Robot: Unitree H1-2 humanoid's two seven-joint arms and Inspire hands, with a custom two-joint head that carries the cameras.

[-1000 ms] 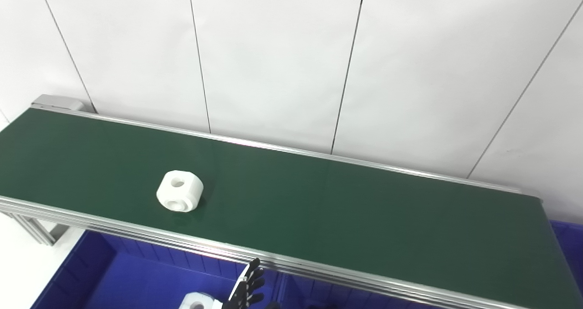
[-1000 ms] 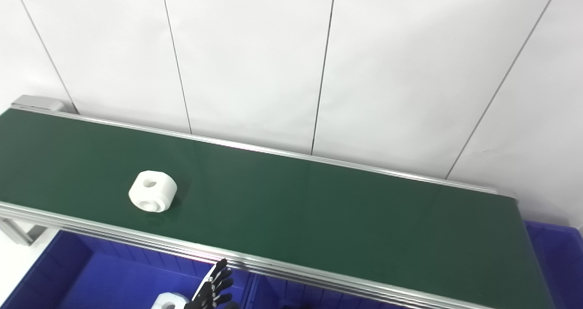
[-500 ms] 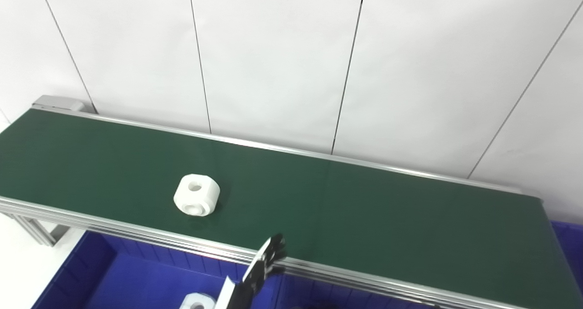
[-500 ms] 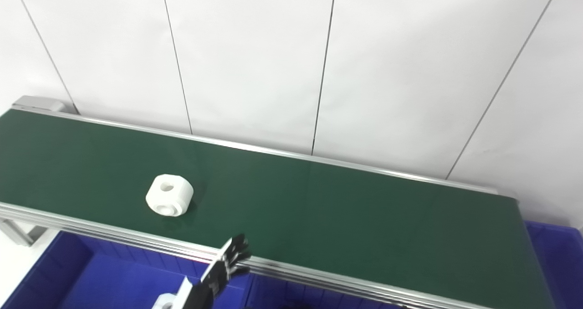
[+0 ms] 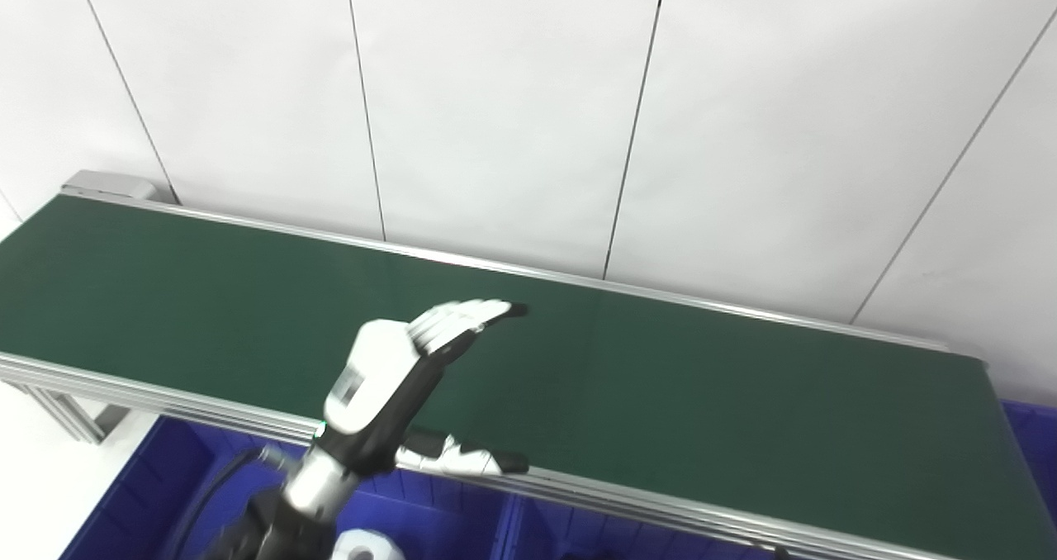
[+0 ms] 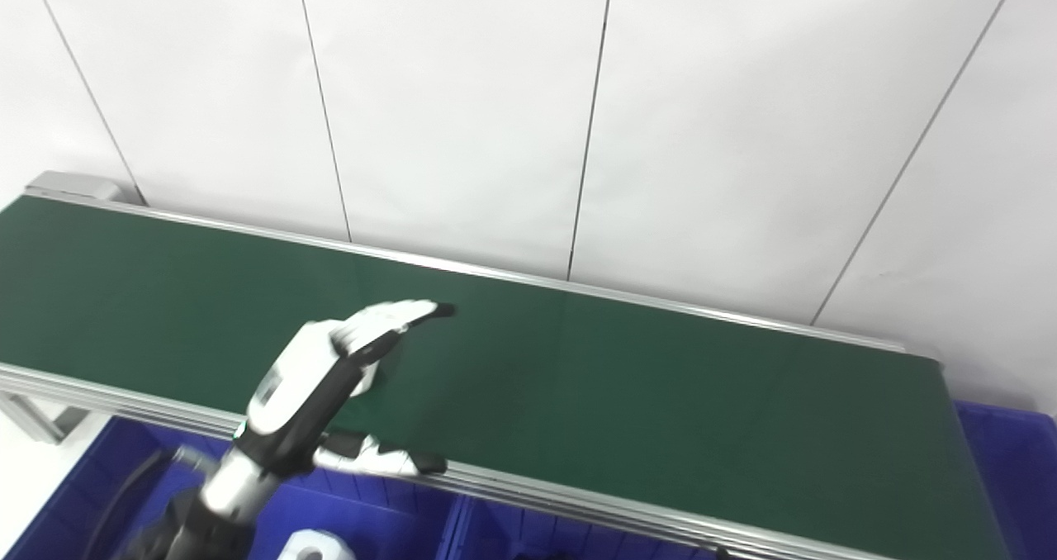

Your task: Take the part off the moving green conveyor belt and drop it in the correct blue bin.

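Over the belt (image 5: 702, 378) in the left eye view, my left hand (image 5: 388, 378) is spread wide, fingers (image 5: 462, 316) reaching right, thumb (image 5: 462, 461) at the near rail, holding nothing. I can't see the part; my guess is it's behind the palm. A white piece (image 5: 363, 546) sits in the bin (image 5: 149, 494). Right eye view: a white sliver (image 6: 369, 376) shows under the fingers, probably the part. Right hand out of frame.
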